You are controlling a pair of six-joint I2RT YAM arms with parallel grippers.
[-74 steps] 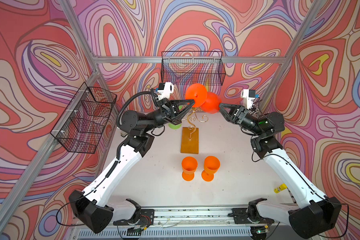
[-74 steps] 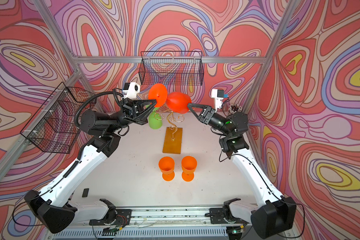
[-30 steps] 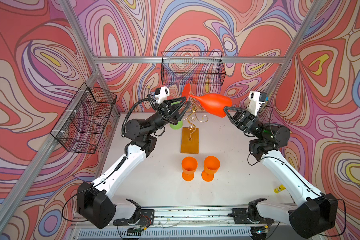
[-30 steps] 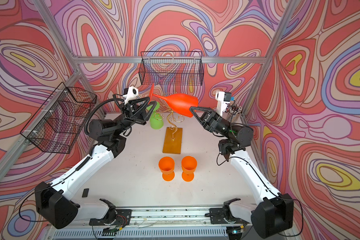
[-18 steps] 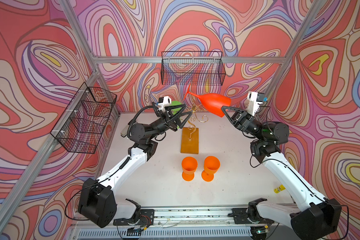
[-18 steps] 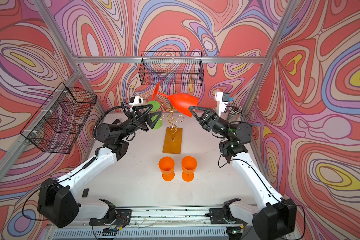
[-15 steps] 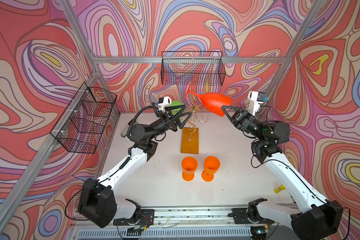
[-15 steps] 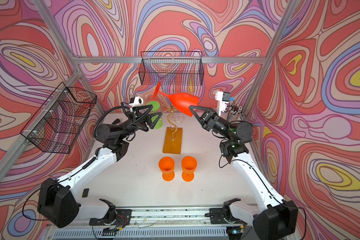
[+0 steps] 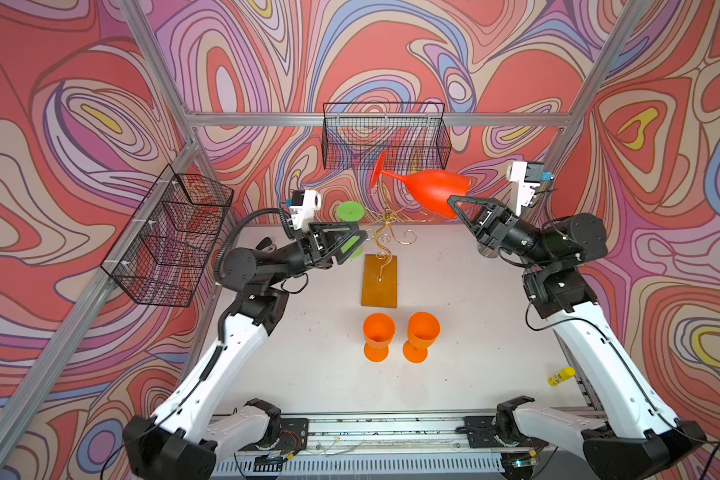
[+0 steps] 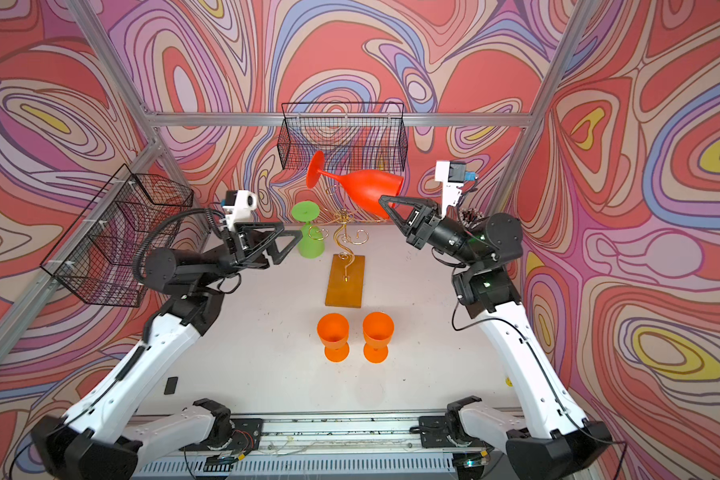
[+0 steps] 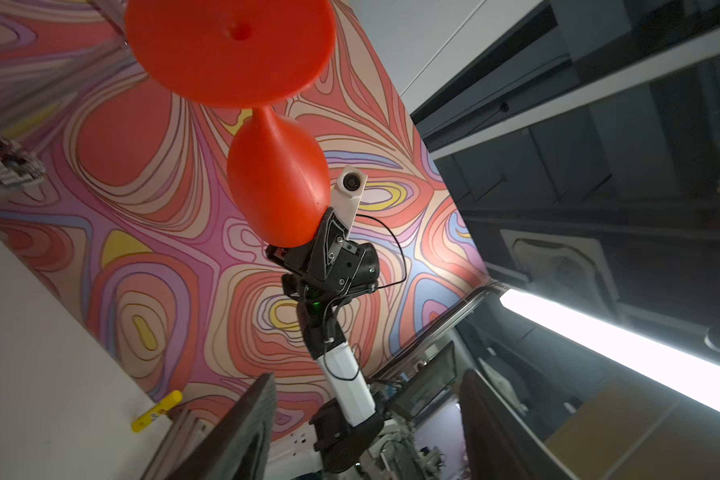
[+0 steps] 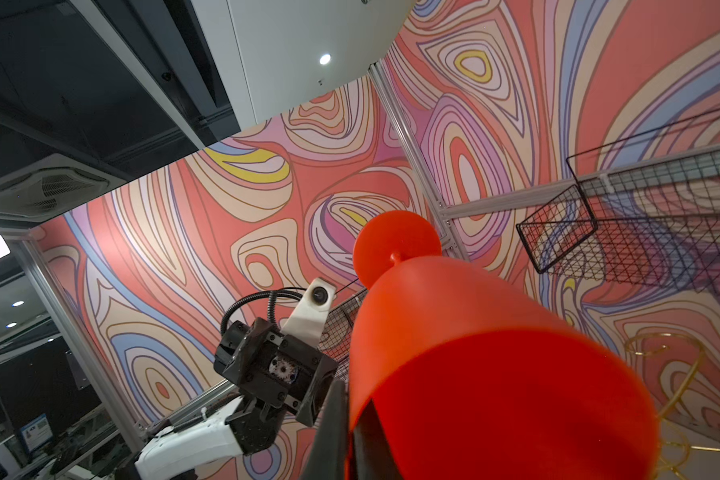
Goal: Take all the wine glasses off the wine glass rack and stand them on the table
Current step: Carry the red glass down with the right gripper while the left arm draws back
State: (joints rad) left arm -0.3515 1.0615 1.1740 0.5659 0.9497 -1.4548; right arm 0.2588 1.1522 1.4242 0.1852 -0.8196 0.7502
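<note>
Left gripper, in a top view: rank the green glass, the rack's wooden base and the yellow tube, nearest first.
1. the green glass, hanging right beside the left gripper, at the back.
2. the wooden base, in the centre, forward and to the right of it.
3. the yellow tube, far right, near the front.

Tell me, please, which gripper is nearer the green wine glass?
Left. The left gripper sits beside the green wine glass; the right gripper is across the rack, gripping the red glass.

Nothing legible from here; only the yellow tube (image 9: 561, 376) lying on the table (image 9: 308, 374) carries a label, too small to read.
</note>
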